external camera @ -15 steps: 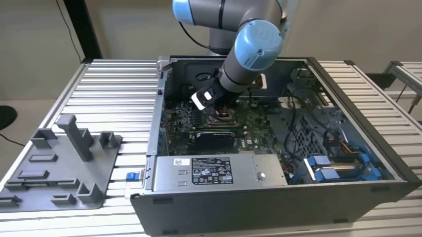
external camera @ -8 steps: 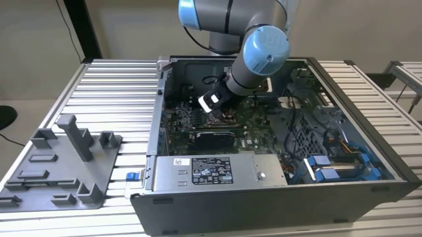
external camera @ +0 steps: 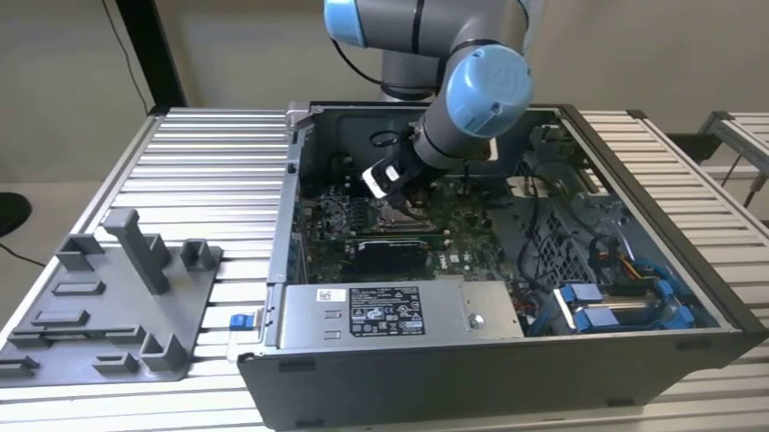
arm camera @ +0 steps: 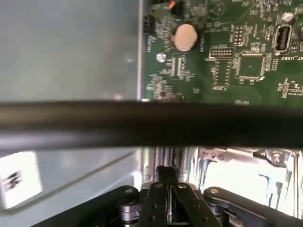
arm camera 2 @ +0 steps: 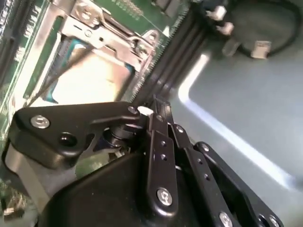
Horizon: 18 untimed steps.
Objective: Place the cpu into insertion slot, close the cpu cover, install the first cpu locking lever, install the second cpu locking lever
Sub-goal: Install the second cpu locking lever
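Here, matte black jaws press together beside the shiny metal cpu cover [arm camera 2: 102, 35].

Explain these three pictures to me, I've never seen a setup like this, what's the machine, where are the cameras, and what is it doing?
The grey jointed arm with light blue caps is a robot arm. The exterior view looks from off the arm at an open grey metal computer case lying on a ribbed metal table. A grey plastic holder tray sits on the table at that view's left. The arm reaches down into the case, over the green circuit board.

The two wrist views come from cameras riding on the arm. Both show the black metal claw closed, with nothing seen between its tips. In the second wrist view it hovers right beside the square silvery processor socket with its thin metal cover frame; a pale shiny surface fills the frame's window.
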Each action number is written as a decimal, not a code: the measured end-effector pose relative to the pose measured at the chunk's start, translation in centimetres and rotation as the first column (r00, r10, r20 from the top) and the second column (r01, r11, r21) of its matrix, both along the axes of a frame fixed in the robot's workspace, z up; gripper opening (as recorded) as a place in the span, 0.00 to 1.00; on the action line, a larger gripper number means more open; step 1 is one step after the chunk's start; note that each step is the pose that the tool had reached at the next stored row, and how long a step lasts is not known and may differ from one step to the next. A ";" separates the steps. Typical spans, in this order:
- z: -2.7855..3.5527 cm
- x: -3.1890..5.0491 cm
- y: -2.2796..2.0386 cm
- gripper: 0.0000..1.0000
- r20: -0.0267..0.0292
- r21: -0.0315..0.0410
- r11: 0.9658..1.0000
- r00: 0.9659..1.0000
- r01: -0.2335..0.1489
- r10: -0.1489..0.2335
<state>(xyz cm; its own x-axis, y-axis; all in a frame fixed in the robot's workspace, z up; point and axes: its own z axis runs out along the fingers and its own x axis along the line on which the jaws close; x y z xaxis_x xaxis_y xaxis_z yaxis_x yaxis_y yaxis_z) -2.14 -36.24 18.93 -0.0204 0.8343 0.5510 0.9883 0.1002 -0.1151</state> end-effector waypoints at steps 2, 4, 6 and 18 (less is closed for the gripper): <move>0.91 0.00 0.00 0.00 0.000 0.000 1.000 1.000 0.000 0.000; 1.81 0.00 0.00 0.00 0.000 0.000 1.000 1.000 0.000 0.000; 2.39 0.01 0.01 0.00 -0.001 -0.003 1.000 1.000 0.000 0.000; 2.46 0.03 -0.07 0.00 0.000 -0.195 0.981 1.000 0.009 -0.010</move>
<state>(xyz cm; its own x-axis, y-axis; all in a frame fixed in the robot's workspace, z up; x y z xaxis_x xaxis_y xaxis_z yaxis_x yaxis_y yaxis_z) -2.11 -36.31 21.39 -0.0115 0.9258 0.3779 0.9889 0.0664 -0.1326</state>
